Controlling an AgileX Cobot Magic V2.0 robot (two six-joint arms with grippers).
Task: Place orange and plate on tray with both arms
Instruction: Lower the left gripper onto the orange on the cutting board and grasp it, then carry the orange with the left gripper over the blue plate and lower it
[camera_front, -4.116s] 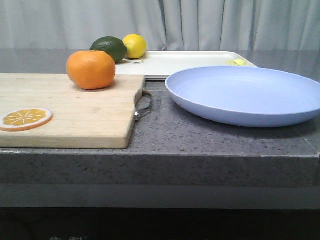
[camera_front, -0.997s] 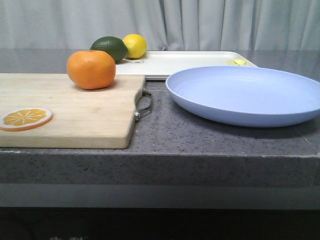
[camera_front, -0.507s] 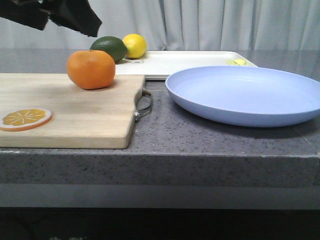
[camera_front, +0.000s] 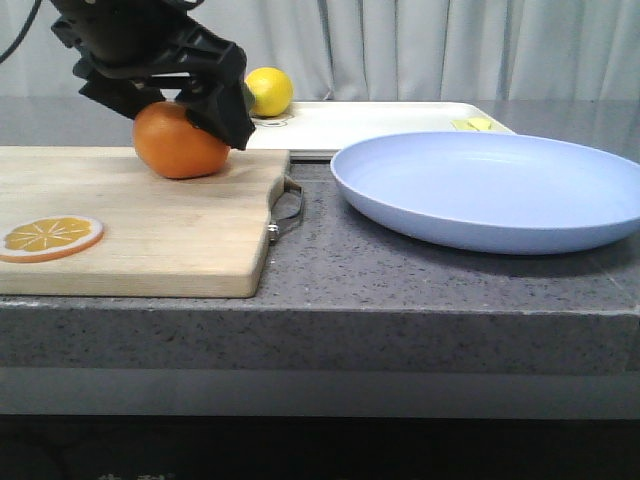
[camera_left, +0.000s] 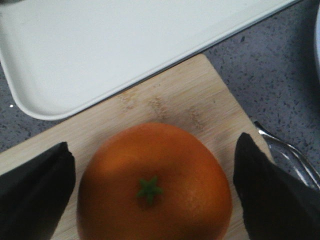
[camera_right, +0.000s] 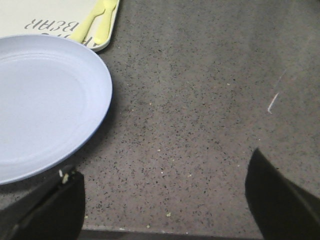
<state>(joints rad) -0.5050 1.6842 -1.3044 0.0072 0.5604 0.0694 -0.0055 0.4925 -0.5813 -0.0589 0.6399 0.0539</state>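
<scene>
Front view: the left gripper (camera_front: 185, 115), black and angular, hangs over the orange (camera_front: 178, 143), which sits at the far right corner of a pale wooden board (camera_front: 140, 225) with straight grain. From the left wrist view the fingers (camera_left: 35, 192) are spread wide, one on each side of the fruit and apart from its dimpled skin; the green stem star faces up. A flat orange slice (camera_front: 52, 237) lies near the board's left edge, and a bent metal handle (camera_front: 288, 208) sticks out from its right side. The worktop (camera_front: 400, 275) is dark speckled stone. The plate (camera_front: 490, 188), round, shallow and matte lavender-blue, rests on it to the right of the board, near the front edge. The tray (camera_front: 360, 125), smooth off-white with a low rim and rounded corners, lies along the back, behind both. A lemon (camera_front: 269, 91) stands by the tray's left end. In the right wrist view the right gripper (camera_right: 165, 200) has its fingers (camera_right: 47, 207) spread over bare stone beside the plate's rim.
</scene>
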